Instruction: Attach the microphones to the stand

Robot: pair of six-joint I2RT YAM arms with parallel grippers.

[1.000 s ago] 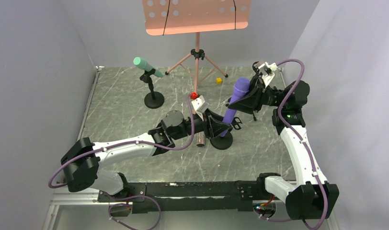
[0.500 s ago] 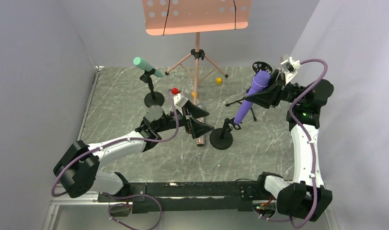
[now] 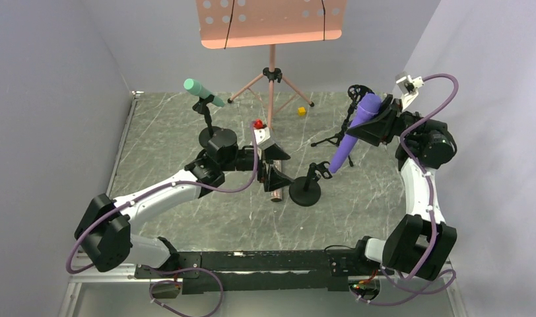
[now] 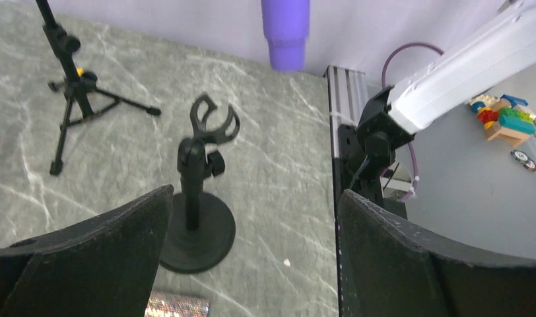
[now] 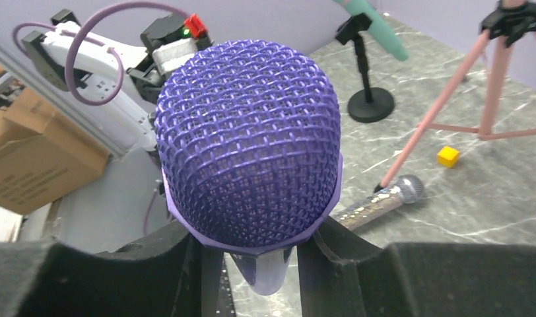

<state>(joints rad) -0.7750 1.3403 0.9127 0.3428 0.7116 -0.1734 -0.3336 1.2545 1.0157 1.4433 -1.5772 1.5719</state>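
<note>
The right gripper (image 3: 362, 128) is clamped on the purple plastic stick mic w/ the mesh head (image 3: 344, 146). It holds the mic up in the air at a slant, head high and tail low. I'd say the grip sits just under the head so the bare handle stays free to go into a clip.

The tail hangs above and just right of the short black stand w/ the round base (image 4: 198, 228), not touching it. That stand's forked clip (image 4: 214, 122) is empty and looks like the target.

The left gripper (image 3: 273, 166) is well up in the air, right beside that stand, fingers (image 4: 94, 257) spread wide apart w/ nothing between them. It may be there to steady the stand, or it may be after the mic on the table.

The glittery pinkish-silver mic w/ the silver mesh head (image 5: 377, 200) lies flat on the grey marble-look table, just beneath the left gripper and near the round base, not on any stand.

The mint-green mic (image 3: 201, 90) sits tilted in the clip of its own round-base stand (image 3: 212, 137) at the back left, so that one looks done.

A small black tripod stand (image 4: 80, 82) waits further back w/ nothing on it, prob. for the third mic.

So approx. one of three is mounted. The purple one needs lining up w/ the clip and pressing in, and the light stand could tip.
</note>
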